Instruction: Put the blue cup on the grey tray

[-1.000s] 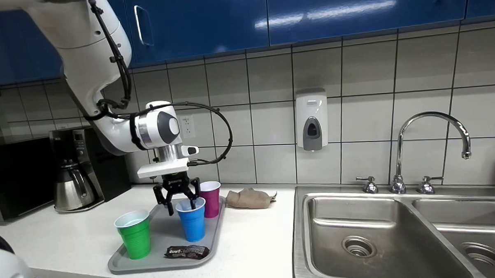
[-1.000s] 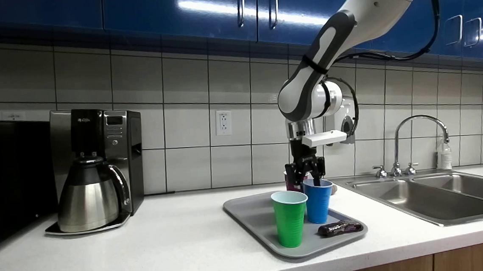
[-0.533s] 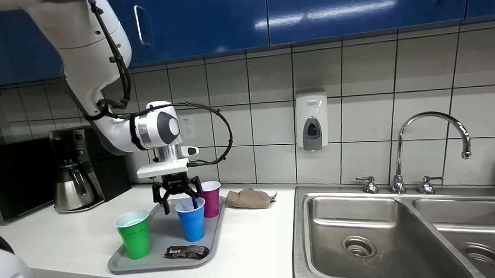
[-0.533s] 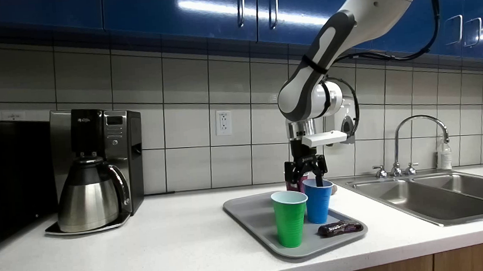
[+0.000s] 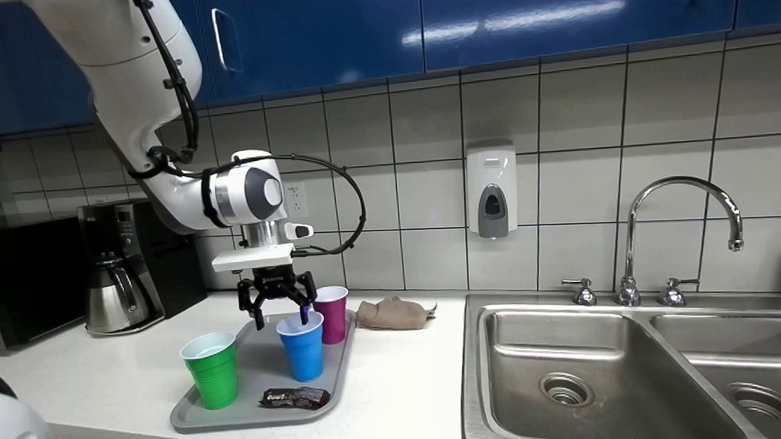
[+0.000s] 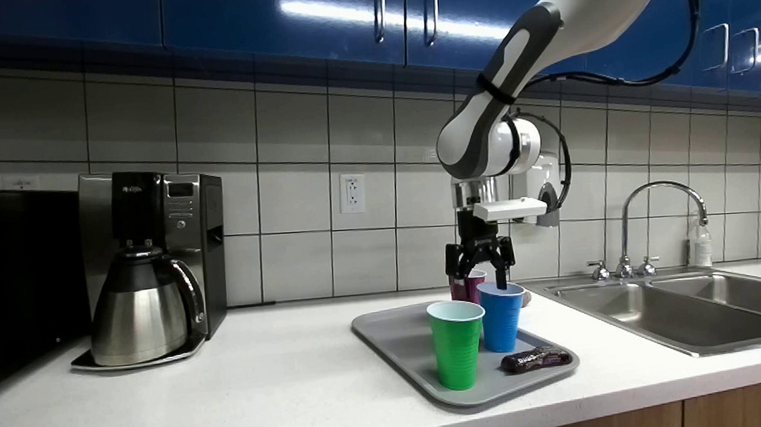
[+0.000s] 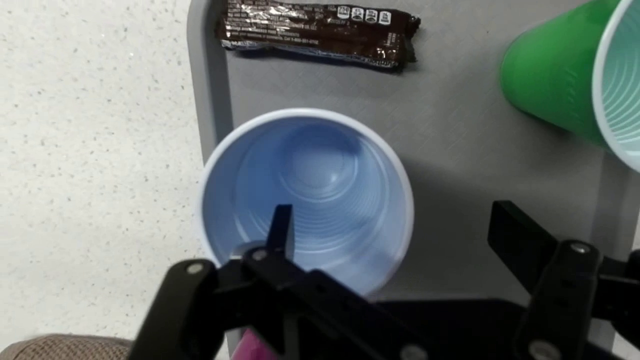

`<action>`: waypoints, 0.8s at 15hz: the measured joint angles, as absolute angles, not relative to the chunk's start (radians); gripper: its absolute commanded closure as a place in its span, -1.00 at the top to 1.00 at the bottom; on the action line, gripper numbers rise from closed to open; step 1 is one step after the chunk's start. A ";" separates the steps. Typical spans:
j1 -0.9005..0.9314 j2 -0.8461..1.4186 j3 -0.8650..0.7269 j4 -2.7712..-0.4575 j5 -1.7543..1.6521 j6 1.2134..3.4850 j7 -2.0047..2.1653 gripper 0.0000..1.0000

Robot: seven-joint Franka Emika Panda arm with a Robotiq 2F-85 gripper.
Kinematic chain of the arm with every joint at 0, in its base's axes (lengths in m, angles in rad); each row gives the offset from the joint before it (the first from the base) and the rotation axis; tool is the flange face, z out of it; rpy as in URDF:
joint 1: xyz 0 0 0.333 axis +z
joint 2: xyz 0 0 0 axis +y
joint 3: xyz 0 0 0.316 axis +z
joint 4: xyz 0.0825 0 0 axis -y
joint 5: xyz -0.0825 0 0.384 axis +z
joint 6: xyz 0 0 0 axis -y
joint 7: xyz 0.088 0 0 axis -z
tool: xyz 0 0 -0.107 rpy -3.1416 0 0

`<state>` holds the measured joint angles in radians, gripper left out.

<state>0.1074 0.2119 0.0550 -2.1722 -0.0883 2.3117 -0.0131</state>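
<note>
claw (image 5: 282, 321) spread | blue cup (image 5: 304, 354) on grey tray (image 5: 261, 373) | mouth up, long axis vertical

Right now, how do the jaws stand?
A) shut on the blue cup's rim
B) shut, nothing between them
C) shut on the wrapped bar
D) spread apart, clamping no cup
D: the wrist view shows the jaws wide apart, one over the mouth of the blue cup, the other well outside its rim, over the grey tray.
</note>
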 measured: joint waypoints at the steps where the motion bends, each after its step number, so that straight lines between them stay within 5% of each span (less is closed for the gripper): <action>1: 0.107 0.200 0.055 -2.173 -0.078 2.305 -0.013 1.00; 12: 0.093 0.048 0.051 -2.240 -0.046 2.302 -0.017 1.00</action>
<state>0.0928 0.0482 0.0515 -2.2401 -0.0464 2.3016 -0.0169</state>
